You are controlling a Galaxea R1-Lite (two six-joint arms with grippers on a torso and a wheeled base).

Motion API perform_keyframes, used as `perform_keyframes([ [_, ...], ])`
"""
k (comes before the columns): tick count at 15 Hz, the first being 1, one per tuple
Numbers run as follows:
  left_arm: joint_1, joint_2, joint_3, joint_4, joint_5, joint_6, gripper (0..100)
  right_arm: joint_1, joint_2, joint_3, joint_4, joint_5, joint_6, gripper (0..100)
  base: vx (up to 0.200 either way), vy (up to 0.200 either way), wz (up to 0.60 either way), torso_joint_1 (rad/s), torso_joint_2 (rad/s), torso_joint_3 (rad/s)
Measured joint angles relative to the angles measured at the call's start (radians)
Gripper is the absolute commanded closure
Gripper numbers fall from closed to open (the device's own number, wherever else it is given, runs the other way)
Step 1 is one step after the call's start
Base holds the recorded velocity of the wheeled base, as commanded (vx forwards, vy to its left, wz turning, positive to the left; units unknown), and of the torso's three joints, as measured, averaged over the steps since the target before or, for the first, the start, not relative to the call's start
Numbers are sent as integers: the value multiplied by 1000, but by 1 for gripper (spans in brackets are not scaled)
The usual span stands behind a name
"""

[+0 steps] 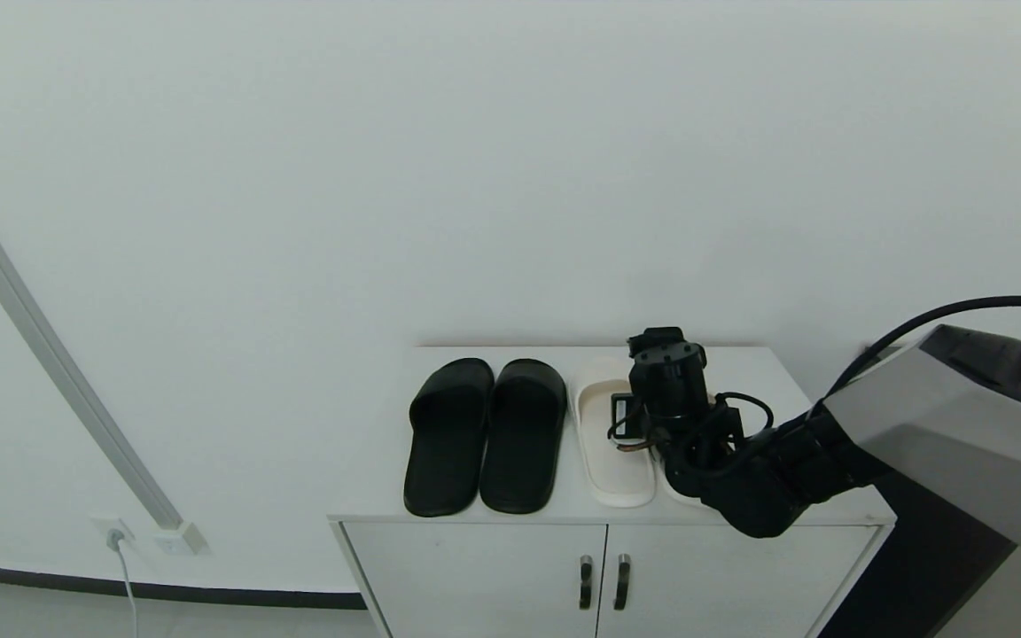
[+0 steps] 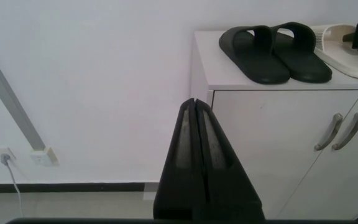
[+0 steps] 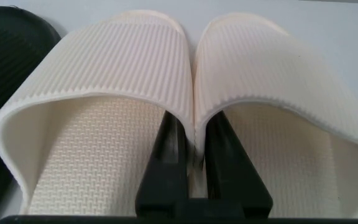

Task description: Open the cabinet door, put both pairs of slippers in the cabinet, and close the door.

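The right hand (image 3: 194, 143) is set low on the cabinet top (image 1: 741, 372), with one finger inside each of the white slippers (image 3: 129, 56). The fingers are narrow and pinch the two inner walls of the pair between them. The black slippers (image 1: 524, 434) lie just beside this hand, on its left side, touching each other.

The left hand (image 2: 195, 112) has its fingers pressed together and holds nothing. It hangs higher, in front of the left corner of the cabinet, and the two handles (image 1: 585, 580) are to its right, well apart from it.

I judge that the step in hand is the pickup of the white pair. However, both doors (image 1: 475, 576) are shut, so nothing can go inside yet. The next move, I think, asks for a door to be opened, probably by the free left hand, which must first spread its fingers to take a handle.

The cabinet stands against a plain white wall (image 1: 510, 177). A grey duct (image 1: 32, 337) runs down it obliquely to a socket (image 1: 113, 534) with a plugged cord
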Motion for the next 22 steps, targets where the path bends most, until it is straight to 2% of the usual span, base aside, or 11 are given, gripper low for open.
perform_keyframes([
  [6,0,0,0,0,0,0,100,0,-43,27,0,9,-20,100,0,0,0,0,0,0],
  [8,0,0,1,0,0,0,100,1,-114,80,-13,61,-55,100,0,0,0,0,0,0],
  [11,0,0,1,0,0,1,100,10,-280,231,-31,229,-113,100,0,0,0,0,0,0],
  [15,0,0,2,0,0,2,100,30,-512,490,-30,532,-150,100,0,0,0,0,0,0],
  [17,0,0,2,0,0,2,100,34,-609,570,5,654,-154,100,0,0,0,0,0,0],
  [19,0,0,1,0,0,2,100,38,-694,604,119,716,-155,100,0,0,0,0,0,0],
  [22,0,0,1,0,-1,1,100,48,-768,620,145,744,-155,100,0,0,0,0,0,0],
])
